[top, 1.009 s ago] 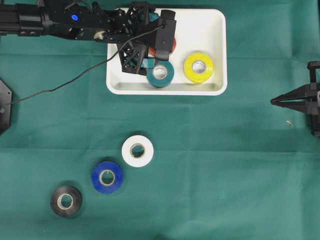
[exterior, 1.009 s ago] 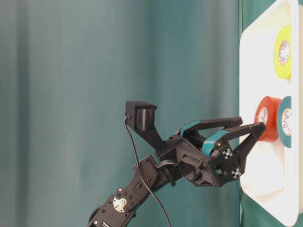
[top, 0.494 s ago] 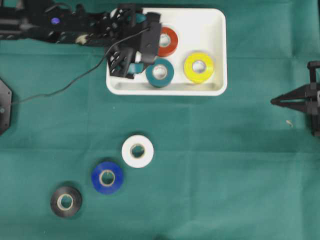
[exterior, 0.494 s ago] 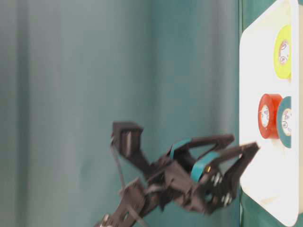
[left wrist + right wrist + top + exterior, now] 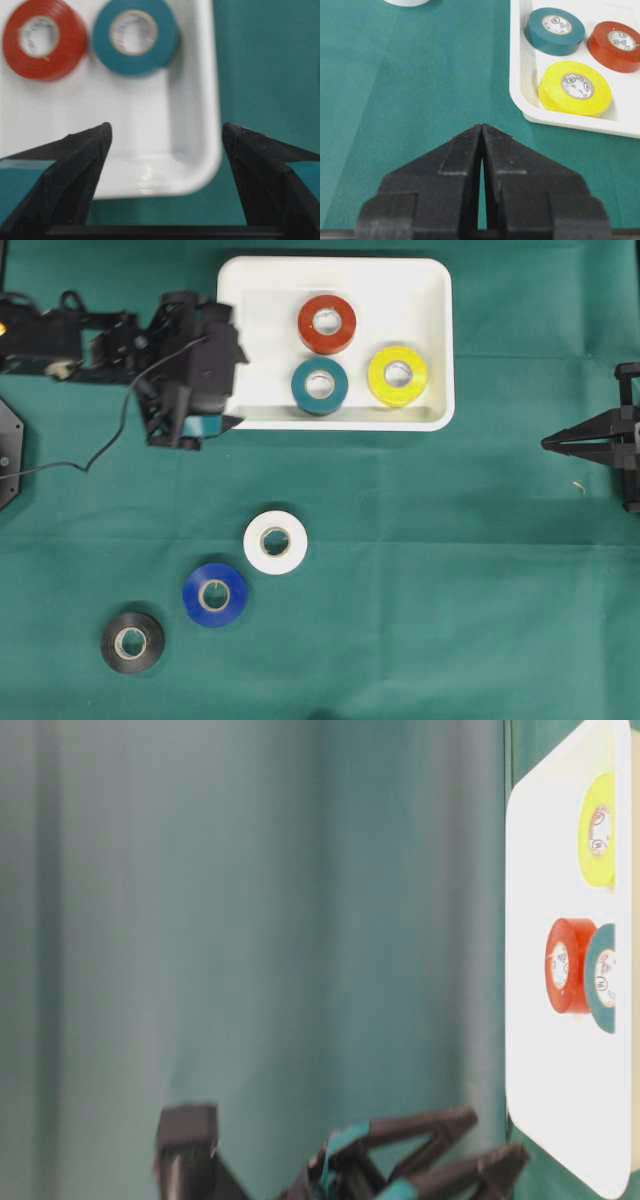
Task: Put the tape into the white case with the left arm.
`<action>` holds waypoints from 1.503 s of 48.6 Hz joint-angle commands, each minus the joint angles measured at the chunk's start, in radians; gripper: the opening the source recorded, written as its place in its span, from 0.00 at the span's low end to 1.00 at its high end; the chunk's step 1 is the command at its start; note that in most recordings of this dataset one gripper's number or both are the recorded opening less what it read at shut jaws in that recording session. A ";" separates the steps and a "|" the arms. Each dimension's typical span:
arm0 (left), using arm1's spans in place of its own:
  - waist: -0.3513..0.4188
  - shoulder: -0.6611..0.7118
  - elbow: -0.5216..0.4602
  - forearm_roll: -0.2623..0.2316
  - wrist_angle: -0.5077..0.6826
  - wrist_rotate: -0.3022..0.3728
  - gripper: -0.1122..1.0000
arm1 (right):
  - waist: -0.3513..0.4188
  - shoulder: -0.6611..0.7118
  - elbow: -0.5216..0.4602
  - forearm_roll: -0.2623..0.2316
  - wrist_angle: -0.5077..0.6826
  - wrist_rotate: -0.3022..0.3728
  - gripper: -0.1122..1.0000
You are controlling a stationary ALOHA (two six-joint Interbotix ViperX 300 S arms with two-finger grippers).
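Observation:
The white case (image 5: 440, 300) lies at the back of the green cloth with three tape rolls flat in it: red (image 5: 327, 323), teal (image 5: 320, 385) and yellow (image 5: 397, 375). My left gripper (image 5: 236, 390) hovers at the case's left end, open and empty. In the left wrist view its fingertips (image 5: 166, 129) straddle the case's corner (image 5: 150, 160), with the red roll (image 5: 42, 40) and teal roll (image 5: 135, 35) beyond them. On the cloth lie white (image 5: 275, 541), blue (image 5: 214, 594) and black (image 5: 132, 643) tape rolls. My right gripper (image 5: 548, 443) rests shut at the right edge, holding nothing.
The left arm's black cable (image 5: 110, 435) trails over the cloth to the left. A black mount (image 5: 8, 450) sits at the left edge. In the table-level view the left gripper (image 5: 497, 1140) shows low, beside the case (image 5: 540, 1100).
My left gripper has drawn back leftward out of the case, staying open. The red roll it was beside now lies with the teal and yellow rolls in the case. The right arm has not moved.

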 commanded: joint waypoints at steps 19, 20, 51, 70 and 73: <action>-0.118 -0.252 0.172 -0.003 -0.005 -0.133 0.91 | -0.002 0.005 -0.011 0.000 -0.009 0.002 0.02; -0.123 -0.262 0.178 -0.003 -0.005 -0.135 0.91 | -0.002 0.006 -0.011 0.000 -0.009 0.002 0.02; -0.193 -0.528 0.344 -0.006 -0.002 -0.176 0.91 | -0.002 0.005 -0.011 -0.002 -0.009 0.002 0.02; -0.193 -0.528 0.351 -0.006 -0.005 -0.176 0.91 | -0.002 0.005 -0.011 -0.002 -0.009 0.002 0.02; -0.193 -0.528 0.350 -0.006 -0.005 -0.176 0.91 | -0.002 0.005 -0.009 -0.002 -0.009 0.002 0.02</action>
